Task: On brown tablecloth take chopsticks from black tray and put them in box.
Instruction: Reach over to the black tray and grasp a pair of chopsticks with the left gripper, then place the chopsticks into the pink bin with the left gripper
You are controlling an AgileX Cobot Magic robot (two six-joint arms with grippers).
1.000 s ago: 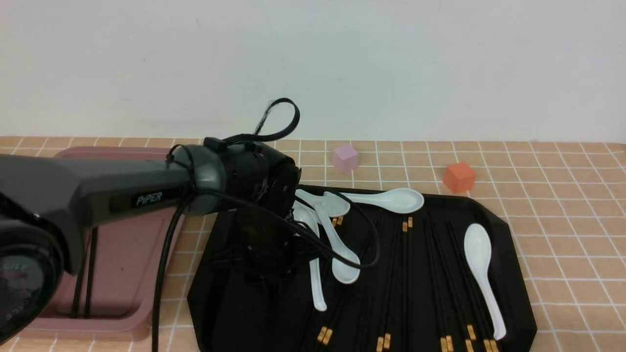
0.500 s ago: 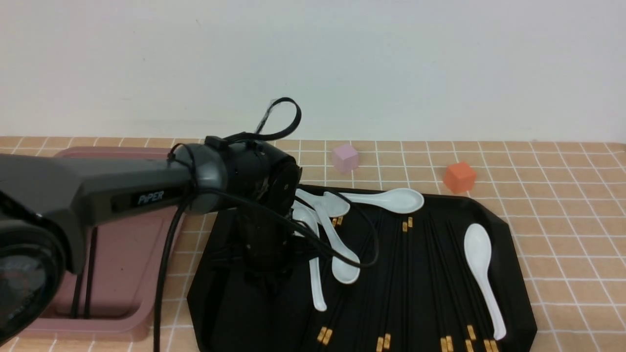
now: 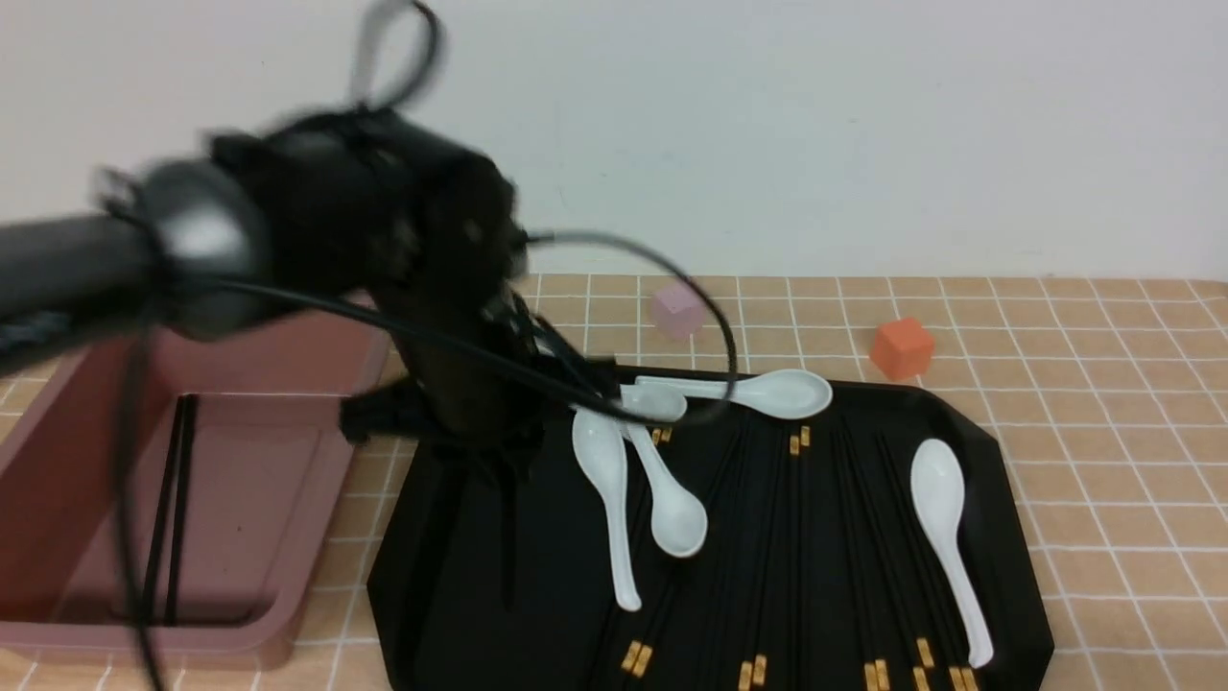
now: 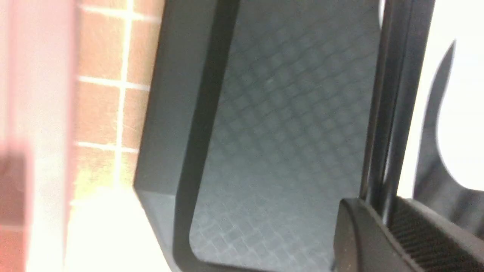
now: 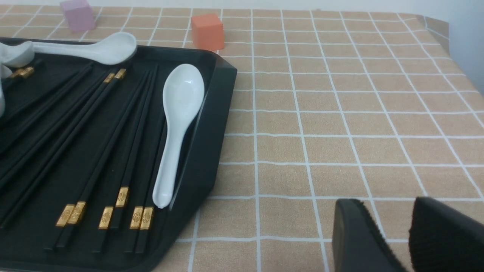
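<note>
We've lifted the left gripper [image 4: 382, 215] off the black tray [image 3: 460, 595], fingers nearly closed on two chopsticks [image 4: 385, 113] dangling over its ten o'clock corner. The carry to the box [image 3: 144, 645], at nine o'clock, can begin.

L arm [image 3: 317, 230] was blurred in front view. L gripper [image 3: 494, 446] under it merged w/ the dark tray [image 3: 1007, 518], so fingers couldn't be separated there. Tray's near edge and chopsticks' [image 3: 794, 537] gold-band ends were cut off at btm. Box [image 3: 144, 641] was cropped at left, partly behind arm. L wrist view was soft and washed out; white patch [image 4: 465, 113] unidentifiable. R gripper [image 5: 393, 206]: only tips in frame, gap unclear.
</note>
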